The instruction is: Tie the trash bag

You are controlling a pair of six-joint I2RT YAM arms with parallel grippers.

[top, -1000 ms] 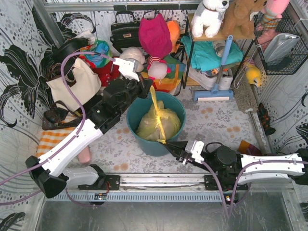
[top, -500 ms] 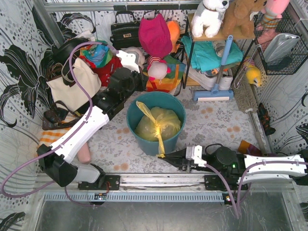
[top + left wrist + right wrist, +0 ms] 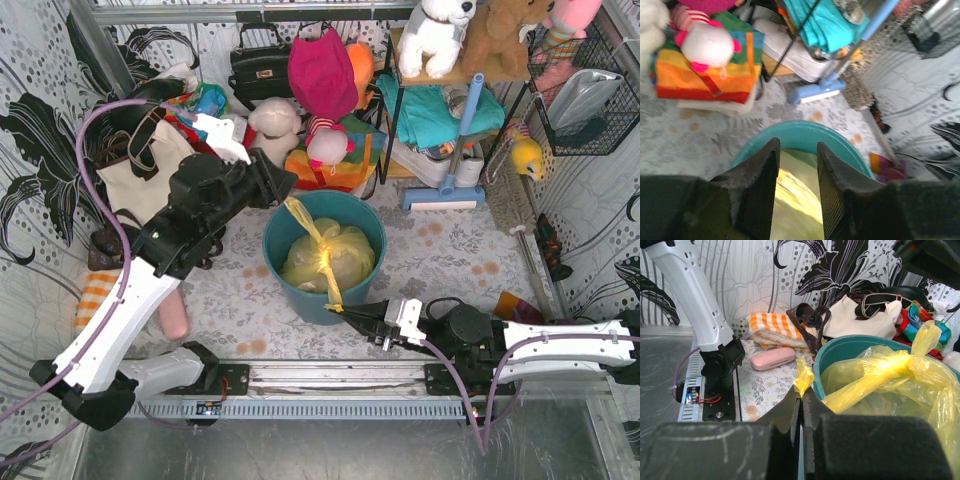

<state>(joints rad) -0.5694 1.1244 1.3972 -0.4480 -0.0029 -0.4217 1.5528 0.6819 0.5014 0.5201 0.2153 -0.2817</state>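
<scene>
Since a moment ago the left arm has swung its elbow outward, and the left gripper (image 3: 283, 186) now has its fingers (image 3: 762, 185) parted with nothing pinched, the trash bag (image 3: 342, 262) lying just below its tips inside the teal bin (image 3: 372, 222). Stretched low and flat, the right gripper (image 3: 352, 310) is clamped on the bag's lower tail, which runs taut over the bin's rim just ahead of its fingertips.

The trash bag (image 3: 335, 258), thin yellow-green translucent plastic, sits crumpled down inside the teal bin (image 3: 352, 205). Its top is gathered into a knot near the middle. One twisted tail pokes up toward the far-left rim, and the other stretches taut over the near rim.
</scene>
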